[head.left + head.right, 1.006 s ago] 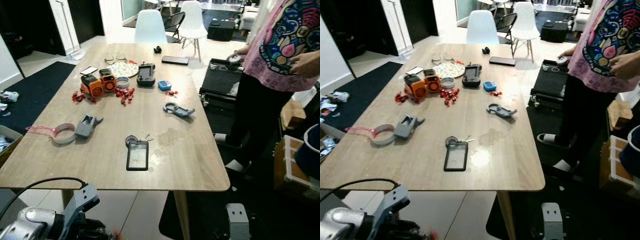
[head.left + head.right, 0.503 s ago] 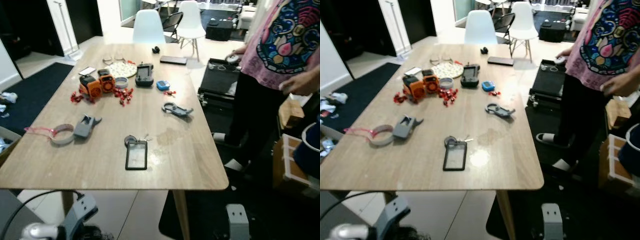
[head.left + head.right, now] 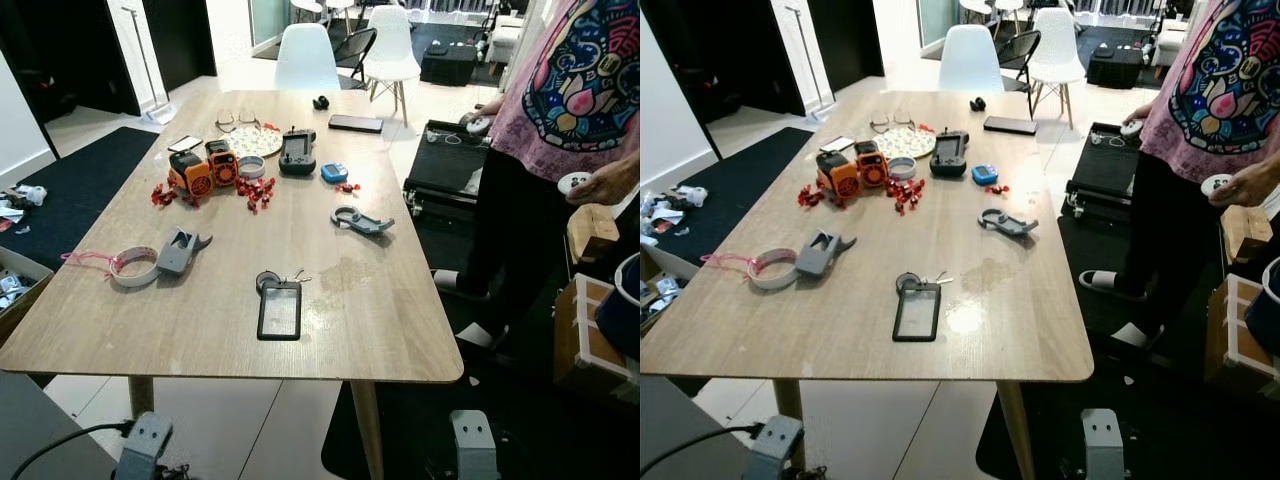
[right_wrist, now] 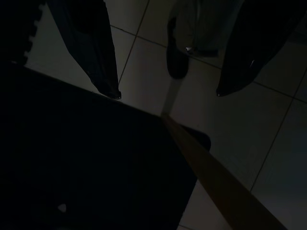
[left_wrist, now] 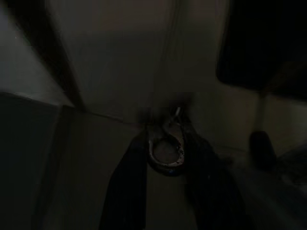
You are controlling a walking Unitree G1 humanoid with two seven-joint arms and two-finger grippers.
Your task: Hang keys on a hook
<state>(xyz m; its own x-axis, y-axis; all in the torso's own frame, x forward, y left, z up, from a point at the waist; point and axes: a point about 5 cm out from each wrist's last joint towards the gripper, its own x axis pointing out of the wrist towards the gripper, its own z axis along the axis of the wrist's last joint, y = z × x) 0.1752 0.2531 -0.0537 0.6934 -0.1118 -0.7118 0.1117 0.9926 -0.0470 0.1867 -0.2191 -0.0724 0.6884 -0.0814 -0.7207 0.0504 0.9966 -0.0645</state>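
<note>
Wooden table (image 3: 200, 330): long, light-topped, seen from its near short end, with a person (image 3: 575, 110) standing at its right side.

Items on table: black card holder (image 3: 279, 310) near the front edge, touching a small ring with a bit of metal; grey tape holder (image 3: 180, 250) beside a loop of tape, towards the left; grey clip (image 3: 360, 221) right of centre; orange gadgets (image 3: 205, 168), scattered red pieces, a black controller (image 3: 297, 153) and a flat black phone (image 3: 356, 123) farther back.

Keys (image 5: 168, 146): in the dim left wrist view, a metal ring sits between the two black fingers of the left gripper (image 5: 165, 158), which are closed on it, below table height.

Right gripper (image 4: 165, 93): fingers spread apart, holding nothing, over tiled floor and a table leg.

Hook: not made out in these views.

Step in hand: judged to be carrying the keys while looking for the hook. Done well, this calls for a firm pinch on the ring, a low, steady arm, and lifting it once the hook is found.
</note>
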